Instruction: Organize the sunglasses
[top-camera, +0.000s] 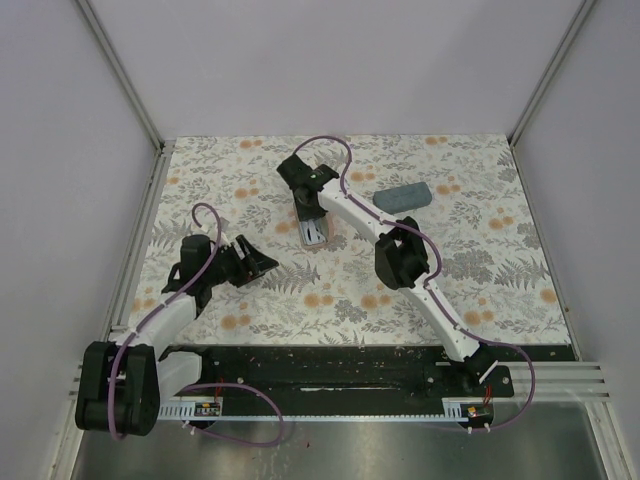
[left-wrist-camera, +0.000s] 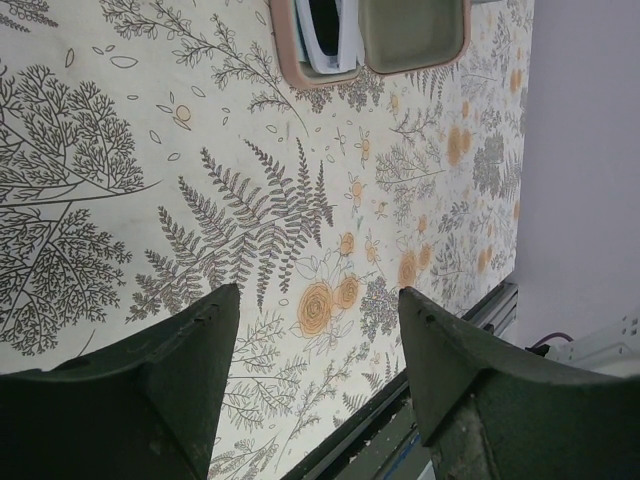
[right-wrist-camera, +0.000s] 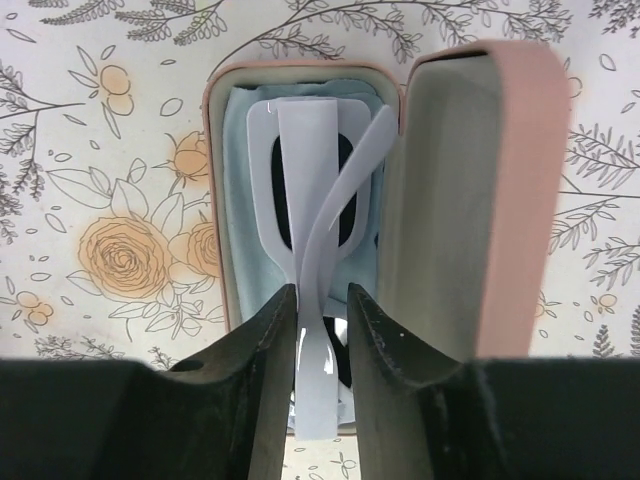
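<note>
Right gripper (right-wrist-camera: 322, 300), nearly closed at the frame's bottom, opens around one arm of the whitish sunglasses (right-wrist-camera: 305, 150) inside the open pink case (right-wrist-camera: 530, 200), a detail the top view hides; left gripper (left-wrist-camera: 318, 300) spreads wide, empty.

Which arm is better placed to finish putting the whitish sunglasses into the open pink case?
The right. The right pincer is directly over the pink case, opening around a temple of the whitish sunglasses lying inside. The left pincer hangs open above the tablecloth, apart from the case.
</note>
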